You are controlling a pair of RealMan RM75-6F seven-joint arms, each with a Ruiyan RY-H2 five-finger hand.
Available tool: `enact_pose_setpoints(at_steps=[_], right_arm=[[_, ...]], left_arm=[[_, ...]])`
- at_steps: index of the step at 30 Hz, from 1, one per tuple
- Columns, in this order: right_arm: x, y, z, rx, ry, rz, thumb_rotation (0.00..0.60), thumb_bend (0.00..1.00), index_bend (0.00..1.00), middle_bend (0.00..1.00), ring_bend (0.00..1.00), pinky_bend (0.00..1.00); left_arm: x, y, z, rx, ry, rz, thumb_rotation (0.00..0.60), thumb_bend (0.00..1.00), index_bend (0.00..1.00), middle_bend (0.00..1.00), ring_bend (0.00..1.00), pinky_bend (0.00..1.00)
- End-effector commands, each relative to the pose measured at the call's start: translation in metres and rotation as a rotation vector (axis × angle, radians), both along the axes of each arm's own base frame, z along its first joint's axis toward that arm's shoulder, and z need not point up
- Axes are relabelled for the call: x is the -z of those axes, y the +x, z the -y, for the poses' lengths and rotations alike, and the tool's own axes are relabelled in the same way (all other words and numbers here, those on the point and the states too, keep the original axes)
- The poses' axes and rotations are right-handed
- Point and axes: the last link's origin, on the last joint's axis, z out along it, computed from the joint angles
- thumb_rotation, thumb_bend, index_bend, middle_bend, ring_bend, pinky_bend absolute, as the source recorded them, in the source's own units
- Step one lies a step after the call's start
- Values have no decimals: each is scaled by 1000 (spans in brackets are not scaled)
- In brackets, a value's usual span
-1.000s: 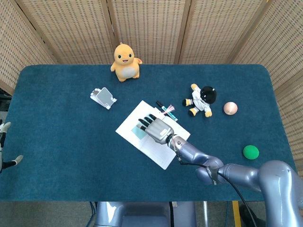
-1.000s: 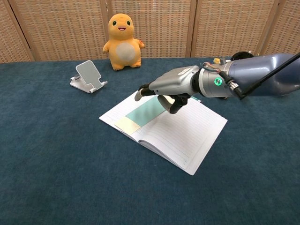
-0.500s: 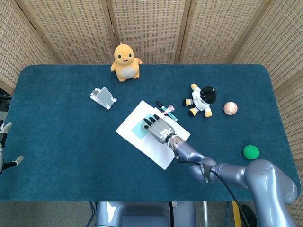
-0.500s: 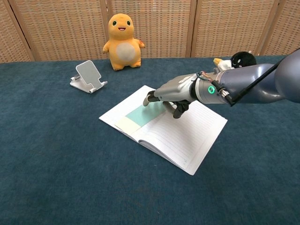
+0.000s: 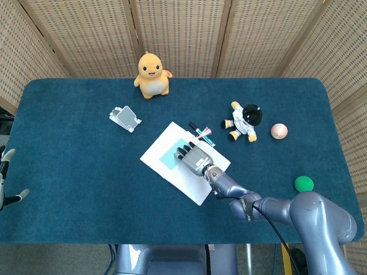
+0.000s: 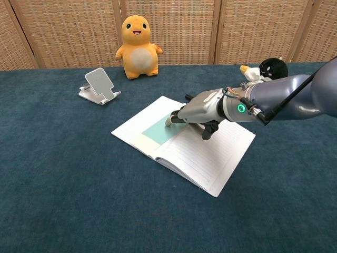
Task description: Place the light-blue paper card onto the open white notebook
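On the open white notebook (image 6: 192, 150) the light-blue paper card (image 6: 160, 129) now lies flat, the right hand (image 6: 202, 109) having lowered, fingers seemingly pressing it, so placement looks nearly done.

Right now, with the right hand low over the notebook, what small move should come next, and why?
Probably keep the right hand low and slide the card a little to the right. The blue card already lies flat on the left page of the open notebook. The fingertips seem to rest on the card's far end without gripping it, so a sideways pull could drag it.
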Motion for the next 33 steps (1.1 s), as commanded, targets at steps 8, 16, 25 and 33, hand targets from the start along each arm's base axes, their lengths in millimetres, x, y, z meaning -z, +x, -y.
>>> enact_pose_setpoints(at_steps=[8, 16, 25, 33], right_arm=[[-1, -1, -6, -26, 8, -20, 600, 1000, 0, 0, 0, 57], [-1, -2, -8, -45, 13, -30, 600, 1000, 0, 0, 0, 57], [-2, -7, -4, -42, 1, -44, 600, 1000, 0, 0, 0, 57], [-5, -12, -3, -33, -1, -47, 600, 1000, 0, 0, 0, 57]], left_arm=[[0, 0, 1, 1, 0, 0, 600, 0, 0, 0, 0, 0], [0, 0, 1, 0, 0, 0, 600, 0, 0, 0, 0, 0], [0, 0, 0, -1, -3, 2, 600, 0, 0, 0, 0, 0], [0, 0, 1, -1, -7, 3, 600, 0, 0, 0, 0, 0]])
